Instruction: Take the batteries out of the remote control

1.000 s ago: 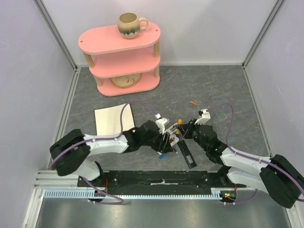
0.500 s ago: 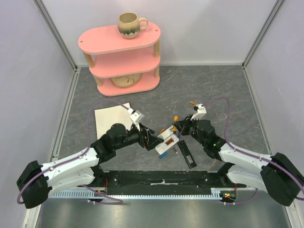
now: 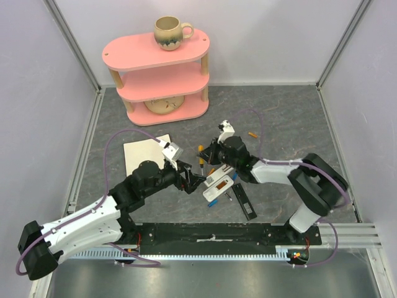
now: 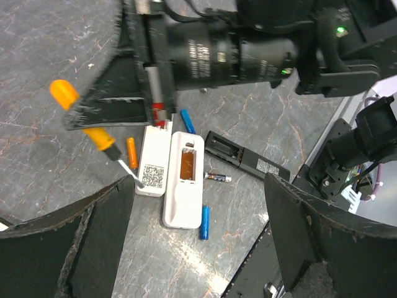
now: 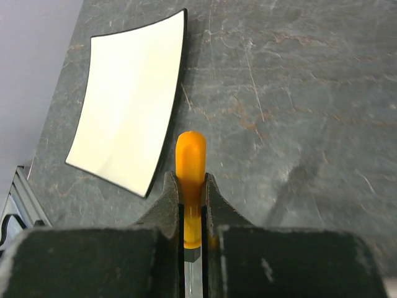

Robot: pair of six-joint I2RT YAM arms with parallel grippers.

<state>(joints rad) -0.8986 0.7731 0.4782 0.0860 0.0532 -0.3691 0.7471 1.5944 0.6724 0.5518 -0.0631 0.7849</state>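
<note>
Left pincer [image 3: 193,180] spread wide, nothing in it, hovering just beside the white remote [image 4: 185,183], whose opened bay looks empty to me. Four batteries lie loose on the desk [image 4: 49,37] around that remote. One blue cell [image 4: 205,222] sits just off its near end, lying roughly along the remote's length. A second [image 4: 187,121] is off the far end, a darker third [image 4: 217,177] lies crosswise at its flank, and an orange fourth is over on the other side. Right pincer [image 5: 190,180] is clamped on the orange-handled screwdriver [image 5: 190,149], its tip at a second white device [image 4: 152,167]. So the free left arm is the one to collect, I'd judge: in its wrist view the near-end cell lies between its spread fingers [image 4: 80,248].
</note>
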